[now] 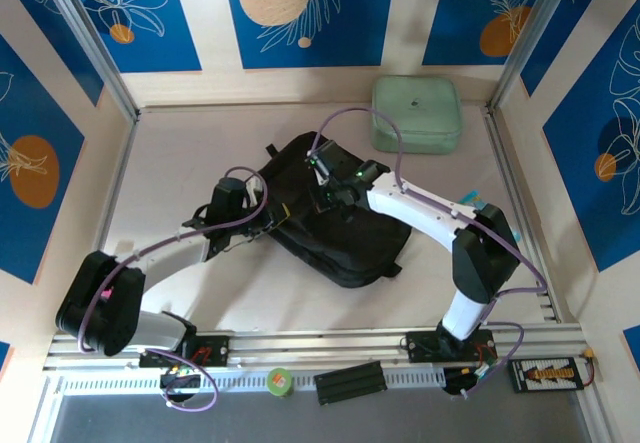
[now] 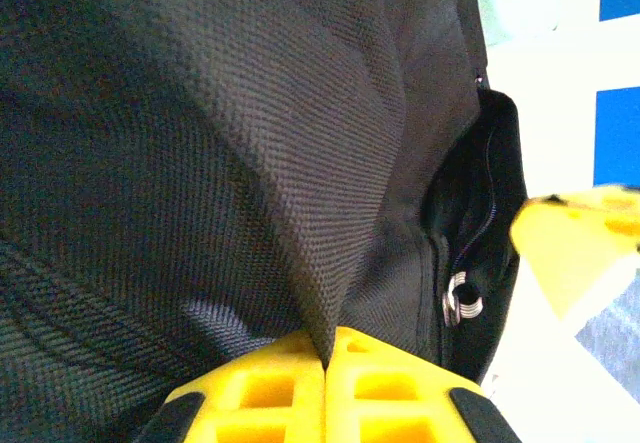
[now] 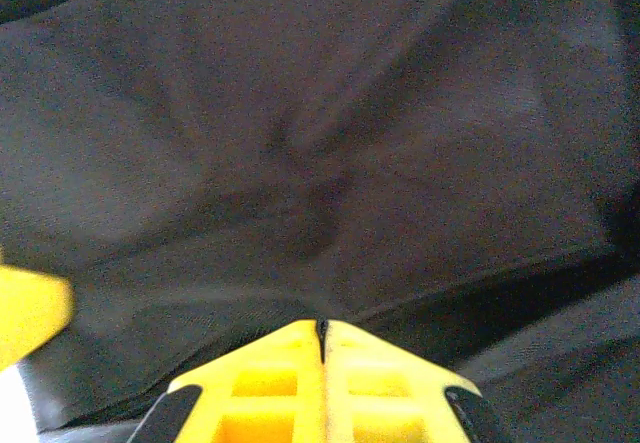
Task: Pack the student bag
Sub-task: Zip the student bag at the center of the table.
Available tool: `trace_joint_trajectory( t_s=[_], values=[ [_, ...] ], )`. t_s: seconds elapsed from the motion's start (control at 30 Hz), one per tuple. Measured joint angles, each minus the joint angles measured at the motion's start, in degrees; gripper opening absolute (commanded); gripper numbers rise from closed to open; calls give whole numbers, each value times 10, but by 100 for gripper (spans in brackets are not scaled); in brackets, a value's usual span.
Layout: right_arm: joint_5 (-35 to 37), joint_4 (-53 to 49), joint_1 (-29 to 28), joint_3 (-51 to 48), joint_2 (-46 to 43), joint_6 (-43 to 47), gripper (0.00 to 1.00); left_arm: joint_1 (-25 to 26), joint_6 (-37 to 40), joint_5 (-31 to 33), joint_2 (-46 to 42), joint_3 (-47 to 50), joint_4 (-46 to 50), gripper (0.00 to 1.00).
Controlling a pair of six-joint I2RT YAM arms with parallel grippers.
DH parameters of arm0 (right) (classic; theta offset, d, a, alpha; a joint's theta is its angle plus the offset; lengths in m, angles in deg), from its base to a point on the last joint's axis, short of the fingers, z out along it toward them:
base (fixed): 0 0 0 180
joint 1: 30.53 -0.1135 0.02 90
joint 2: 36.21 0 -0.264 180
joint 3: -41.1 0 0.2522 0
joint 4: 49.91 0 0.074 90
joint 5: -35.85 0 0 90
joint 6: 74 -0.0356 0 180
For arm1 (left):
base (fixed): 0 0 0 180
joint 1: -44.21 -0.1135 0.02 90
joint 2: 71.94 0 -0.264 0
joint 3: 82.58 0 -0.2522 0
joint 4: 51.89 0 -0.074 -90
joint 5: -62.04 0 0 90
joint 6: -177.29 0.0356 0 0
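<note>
We see the bag (image 1: 345, 248) black with a fine weave, the left pincer (image 2: 326, 358) and right pincer (image 3: 321, 328) yellow, the case (image 1: 416, 113) beyond the right pincer mint-green, walls (image 1: 150, 33) blue with white leaves.

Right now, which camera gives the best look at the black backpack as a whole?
Top external: it takes in the whole black backpack, with its full outline. The left wrist view is a close-up of its woven fabric and a metal zipper-pull ring. The right wrist view gives blurred dark fabric, with no outline.
</note>
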Motion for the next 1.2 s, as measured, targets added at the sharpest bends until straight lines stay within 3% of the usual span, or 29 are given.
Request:
trace_joint_trajectory(
  t_s=[0.23, 0.3, 0.33, 0.5, 0.63, 0.93, 1.03, 1.13, 1.2],
  values=[
    [-35, -1, 16, 1, 15, 12, 0, 0, 19, 1, -1, 0, 27, 0],
    [-36, -1, 11, 6, 20, 13, 0, -1, 22, 1, -4, 0, 34, 22],
    [-35, -1, 10, 9, 22, 13, 0, -1, 27, 1, -7, 0, 39, 27],
    [-34, -2, 14, 13, 23, 11, 0, -1, 27, -2, -28, 0, 60, 36],
    [-35, -1, 16, 13, 23, 9, 0, 12, 5, -2, -42, 7, 56, 38],
    [-57, 10, 16, 12, 16, 2, 0, 42, -38, -2, -22, 26, 32, 34],
    [-65, 10, 16, 10, 13, 2, 0, 42, -44, -2, -10, 24, 27, 25],
    [-66, 9, 16, 7, 12, 0, 0, 43, -43, -2, 0, 18, 26, 0],
    [-64, 9, 17, 4, 12, 1, 0, 44, -41, -2, 2, 17, 25, 0]
  ],
)
